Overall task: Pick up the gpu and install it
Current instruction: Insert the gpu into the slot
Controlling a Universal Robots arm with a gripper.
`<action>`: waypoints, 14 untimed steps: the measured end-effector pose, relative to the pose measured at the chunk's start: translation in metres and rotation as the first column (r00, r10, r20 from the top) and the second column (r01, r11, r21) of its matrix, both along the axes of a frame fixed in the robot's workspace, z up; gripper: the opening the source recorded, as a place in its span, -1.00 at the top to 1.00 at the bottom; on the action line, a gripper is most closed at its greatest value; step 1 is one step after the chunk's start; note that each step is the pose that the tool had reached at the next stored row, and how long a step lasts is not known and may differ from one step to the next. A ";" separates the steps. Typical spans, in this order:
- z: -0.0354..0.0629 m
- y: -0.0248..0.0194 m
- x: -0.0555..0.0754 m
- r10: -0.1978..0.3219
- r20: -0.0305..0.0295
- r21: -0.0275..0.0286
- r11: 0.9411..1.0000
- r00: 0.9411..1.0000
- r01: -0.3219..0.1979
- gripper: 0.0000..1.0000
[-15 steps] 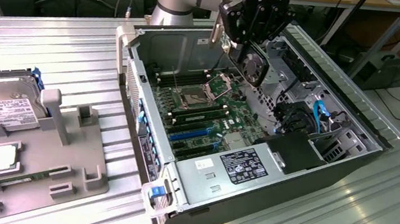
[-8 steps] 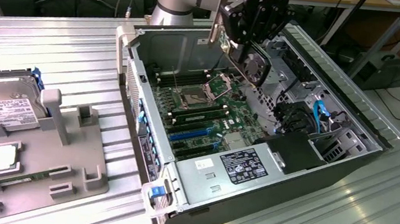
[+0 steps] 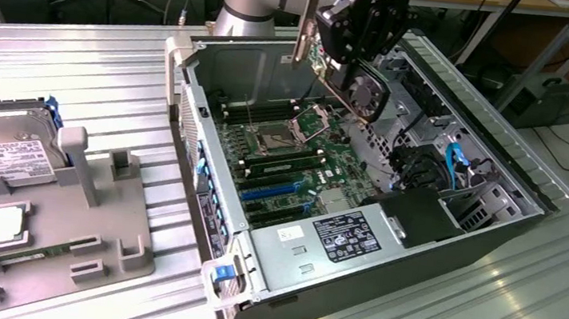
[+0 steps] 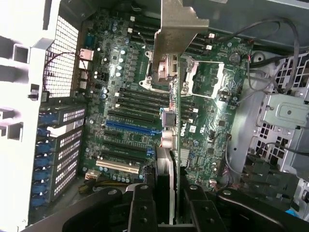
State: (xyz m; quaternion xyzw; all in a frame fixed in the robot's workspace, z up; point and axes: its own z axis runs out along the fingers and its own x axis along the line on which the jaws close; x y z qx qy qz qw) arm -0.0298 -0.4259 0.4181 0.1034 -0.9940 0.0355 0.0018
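My gripper (image 3: 359, 55) is shut on the gpu (image 3: 367, 95), a dark card with a round fan, and holds it on edge above the open computer case (image 3: 205, 199). The card's silver bracket (image 3: 309, 24) points up and away from the board. In the wrist view the gpu (image 4: 176, 121) runs edge-on between the two black fingers (image 4: 144, 208), with its bracket (image 4: 179, 29) at the far end. It hangs over the green motherboard (image 4: 120, 72), beside the processor socket (image 4: 193, 82). The blue expansion slot (image 4: 130, 126) lies off to one side of the card.
On the exterior view's left, a grey fixture (image 3: 52, 221) holds a hard drive (image 3: 9, 151), a square chip (image 3: 0, 225) and a green memory stick (image 3: 38, 250). Inside the case are a power supply (image 3: 346, 235), blue cables (image 3: 454, 159) and drive cages. Case walls rise around the board.
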 end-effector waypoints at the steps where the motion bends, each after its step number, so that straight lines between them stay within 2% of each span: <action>1: 0.0000 0.0000 0.000 0.007 0.000 0.000 1.000 1.000 -0.007 0.45; 14: 0.0000 0.0000 0.000 0.095 0.000 0.000 0.996 0.996 -0.095 0.45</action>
